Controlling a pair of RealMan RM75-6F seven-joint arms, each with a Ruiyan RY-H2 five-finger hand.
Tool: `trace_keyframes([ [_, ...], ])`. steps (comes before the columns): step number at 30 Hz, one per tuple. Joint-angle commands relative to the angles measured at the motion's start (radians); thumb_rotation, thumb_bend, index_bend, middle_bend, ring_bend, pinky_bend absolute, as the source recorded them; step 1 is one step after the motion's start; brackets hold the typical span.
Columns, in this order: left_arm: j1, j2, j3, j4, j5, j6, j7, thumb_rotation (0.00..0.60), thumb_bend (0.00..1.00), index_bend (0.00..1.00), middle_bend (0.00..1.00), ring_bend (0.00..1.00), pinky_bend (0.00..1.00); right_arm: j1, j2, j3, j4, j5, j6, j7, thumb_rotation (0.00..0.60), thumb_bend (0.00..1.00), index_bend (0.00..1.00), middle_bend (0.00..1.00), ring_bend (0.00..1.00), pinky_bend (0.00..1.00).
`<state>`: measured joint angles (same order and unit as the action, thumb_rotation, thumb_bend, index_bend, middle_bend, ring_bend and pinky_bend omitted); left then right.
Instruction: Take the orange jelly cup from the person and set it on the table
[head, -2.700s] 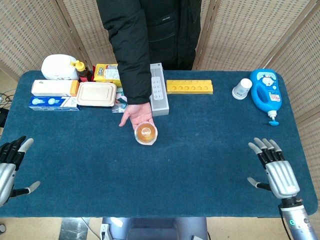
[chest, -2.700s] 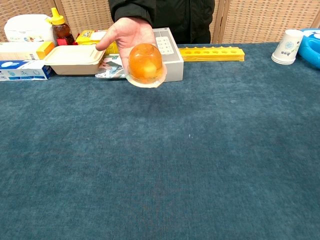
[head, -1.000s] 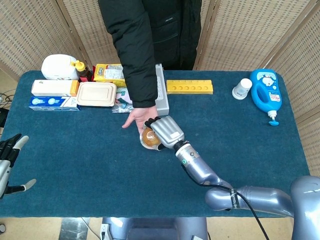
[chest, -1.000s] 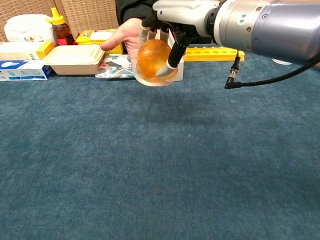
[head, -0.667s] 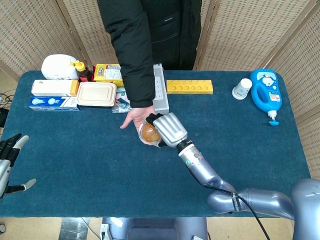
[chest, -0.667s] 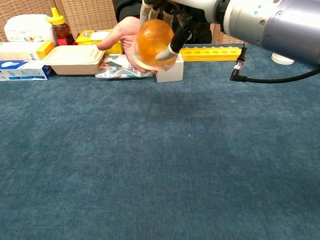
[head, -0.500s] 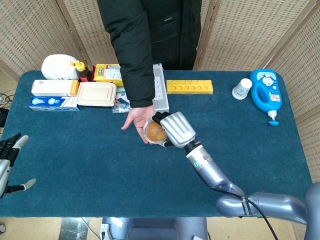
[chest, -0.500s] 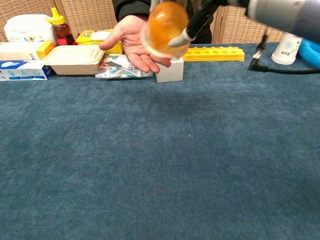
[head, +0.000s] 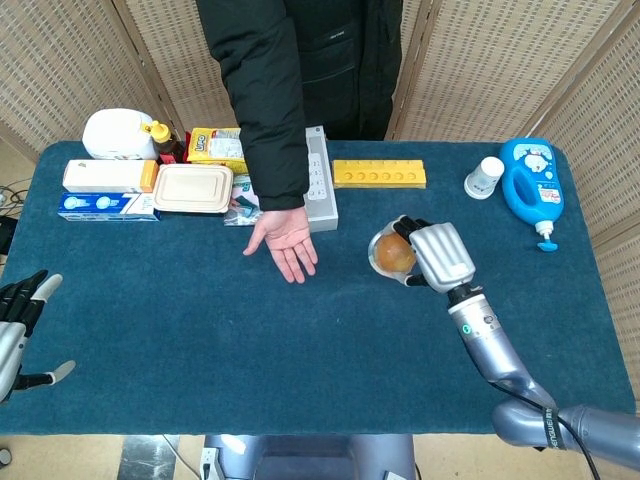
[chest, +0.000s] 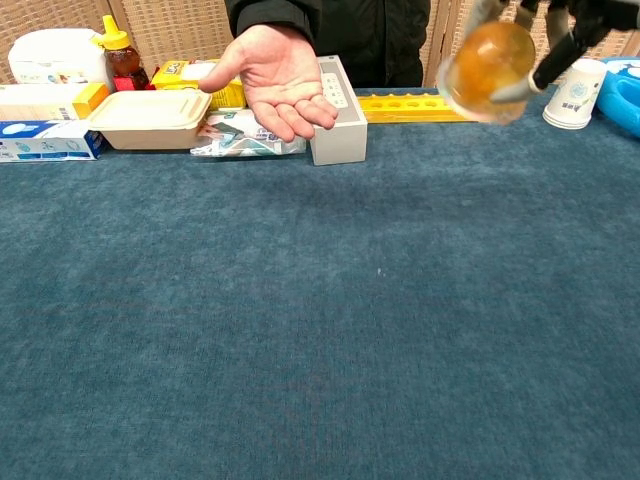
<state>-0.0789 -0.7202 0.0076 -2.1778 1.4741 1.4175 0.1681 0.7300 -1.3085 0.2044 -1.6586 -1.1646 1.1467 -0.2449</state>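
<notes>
My right hand (head: 432, 254) grips the orange jelly cup (head: 393, 254) from the side and holds it in the air over the middle right of the blue table (head: 200, 330). In the chest view the cup (chest: 487, 57) hangs high at the upper right, with fingers (chest: 560, 45) of that hand curled round its dome. The person's palm (head: 286, 241) lies open and bare to the left of the cup. My left hand (head: 18, 325) hovers open at the table's front left corner.
Along the far edge stand a grey box (head: 318, 185), a yellow tray (head: 379, 173), a beige lunch box (head: 192, 187), tissue boxes (head: 105, 190), a paper cup (head: 485, 177) and a blue detergent bottle (head: 534, 183).
My right hand closed on the cup on the person's palm, lifted it off and carried it to the right. The person's palm stays out, now bare.
</notes>
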Motion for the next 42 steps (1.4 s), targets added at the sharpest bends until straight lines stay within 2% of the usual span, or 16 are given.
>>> trace_keyframes([
  [1, 0.001, -0.002, 0.000, 0.000, -0.003, 0.002, 0.004, 0.600, 0.02, 0.00, 0.00, 0.00, 0.01, -0.006, -0.075, -0.030, 0.126, 0.038, -0.072, 0.048, 0.600, 0.41, 0.58, 0.55, 0.50, 0.62],
  [9, -0.001, -0.005, -0.003, -0.002, -0.015, 0.000, 0.011, 0.600, 0.02, 0.00, 0.00, 0.00, 0.01, 0.003, -0.200, -0.046, 0.320, 0.081, -0.178, 0.094, 0.600, 0.40, 0.58, 0.53, 0.47, 0.58],
  [11, -0.002, -0.005, -0.003, -0.002, -0.018, -0.002, 0.012, 0.600, 0.02, 0.00, 0.00, 0.00, 0.01, 0.001, -0.215, -0.049, 0.347, 0.078, -0.190, 0.105, 0.600, 0.40, 0.54, 0.50, 0.43, 0.56],
  [15, -0.004, -0.007, -0.002, -0.003, -0.018, -0.007, 0.018, 0.600, 0.02, 0.00, 0.00, 0.00, 0.01, -0.005, -0.217, -0.065, 0.370, 0.065, -0.242, 0.150, 0.600, 0.32, 0.16, 0.20, 0.20, 0.36],
  [16, -0.004, -0.008, -0.002, -0.003, -0.019, -0.006, 0.020, 0.600, 0.02, 0.00, 0.00, 0.00, 0.01, -0.007, -0.207, -0.069, 0.366, 0.057, -0.257, 0.168, 0.600, 0.30, 0.10, 0.14, 0.15, 0.31],
  [18, -0.004, -0.009, -0.003, -0.004, -0.020, -0.005, 0.023, 0.600, 0.02, 0.00, 0.00, 0.00, 0.01, -0.012, -0.191, -0.070, 0.352, 0.039, -0.264, 0.192, 0.600, 0.28, 0.08, 0.10, 0.11, 0.26],
  [23, -0.004, -0.011, -0.001, -0.006, -0.017, -0.005, 0.030, 0.600, 0.02, 0.00, 0.00, 0.00, 0.01, -0.045, -0.129, -0.074, 0.275, -0.023, -0.202, 0.206, 0.600, 0.26, 0.07, 0.07, 0.08, 0.21],
  [28, 0.001, -0.008, 0.000, -0.006, -0.010, 0.005, 0.019, 0.600, 0.02, 0.00, 0.00, 0.00, 0.01, -0.112, -0.029, -0.092, 0.147, -0.095, -0.097, 0.225, 0.600, 0.25, 0.07, 0.07, 0.08, 0.17],
  [34, 0.008, -0.006, 0.007, -0.004, 0.017, 0.013, 0.013, 0.600, 0.02, 0.00, 0.00, 0.00, 0.01, -0.249, 0.116, -0.170, -0.003, -0.237, 0.085, 0.261, 0.600, 0.07, 0.07, 0.07, 0.05, 0.07],
  [38, 0.016, -0.008, 0.016, -0.004, 0.043, 0.022, 0.020, 0.600, 0.02, 0.00, 0.00, 0.00, 0.01, -0.353, 0.174, -0.228, -0.039, -0.326, 0.232, 0.236, 0.600, 0.02, 0.08, 0.07, 0.02, 0.04],
  [42, 0.025, -0.014, 0.029, -0.003, 0.073, 0.026, 0.041, 0.600, 0.02, 0.00, 0.00, 0.00, 0.01, -0.453, 0.181, -0.260, -0.031, -0.379, 0.372, 0.181, 0.600, 0.00, 0.09, 0.07, 0.00, 0.02],
])
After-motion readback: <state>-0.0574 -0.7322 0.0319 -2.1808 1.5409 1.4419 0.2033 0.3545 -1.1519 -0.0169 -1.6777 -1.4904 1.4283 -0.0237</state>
